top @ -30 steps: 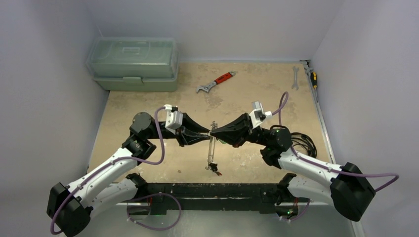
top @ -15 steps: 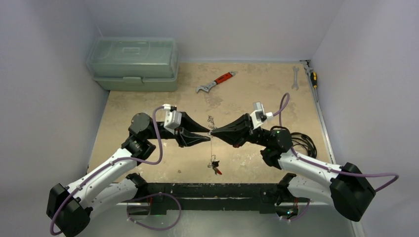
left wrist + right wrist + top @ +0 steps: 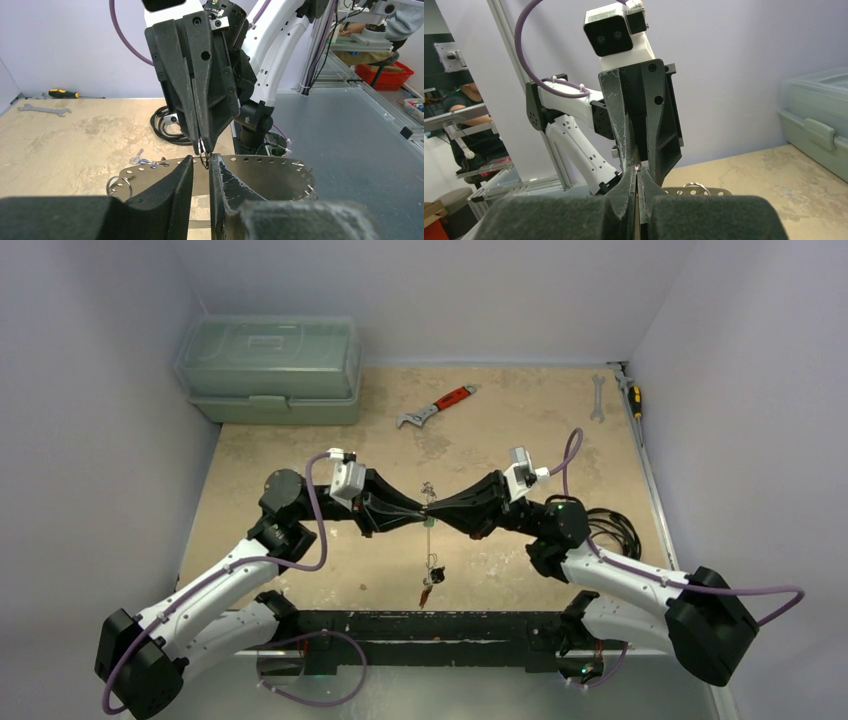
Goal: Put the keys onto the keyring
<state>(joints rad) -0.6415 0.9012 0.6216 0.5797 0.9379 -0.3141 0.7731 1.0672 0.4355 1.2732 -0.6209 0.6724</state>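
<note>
Still meeting tip to tip above mid-table: right gripper [image 3: 636,175] pinched tight on the keyring [image 3: 428,542] top, left gripper [image 3: 201,161] narrowly apart astride its wire. Hanging straighter than a second ago, with keys [image 3: 428,589] swung slightly nearer at the bottom.

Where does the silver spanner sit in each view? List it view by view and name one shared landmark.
Top external: the silver spanner lies at the far right of the table, beside the screwdriver.
Left wrist: at the left edge, on the table just below the screwdriver.
Right wrist: not in it.
Shared landmark: the left gripper and right gripper meeting tip to tip, in all three views.
</note>
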